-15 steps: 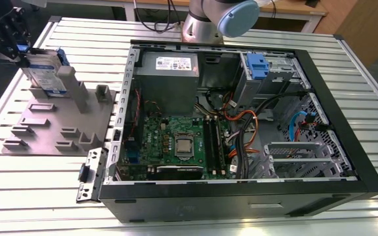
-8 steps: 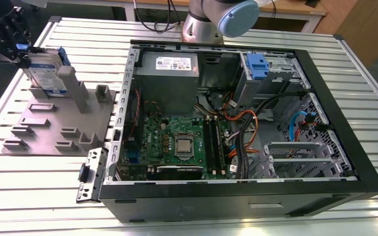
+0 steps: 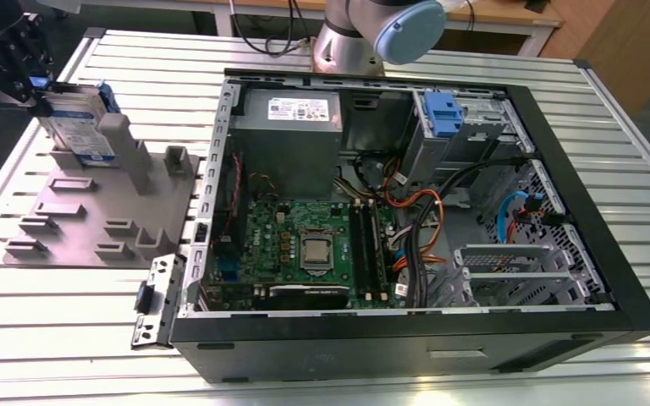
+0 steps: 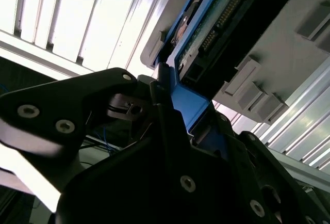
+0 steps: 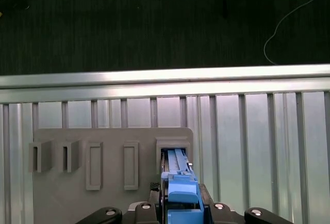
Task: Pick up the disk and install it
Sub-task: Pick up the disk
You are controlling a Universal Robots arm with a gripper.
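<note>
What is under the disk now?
A slot of the grey holder plate, where the disk stands on edge. Its lower edge inside the slot is covered; the hand grips its top.

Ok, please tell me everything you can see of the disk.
The disk is a flat silver metal drive with a white and blue label, framed by blue plastic rails. It stands upright on its edge in a slot of the grey holder, at the exterior view's left, outside the computer case. The second wrist view shows its greenish circuit board with a row of pins. The hand is closed on its blue rail at the upper end.
</note>
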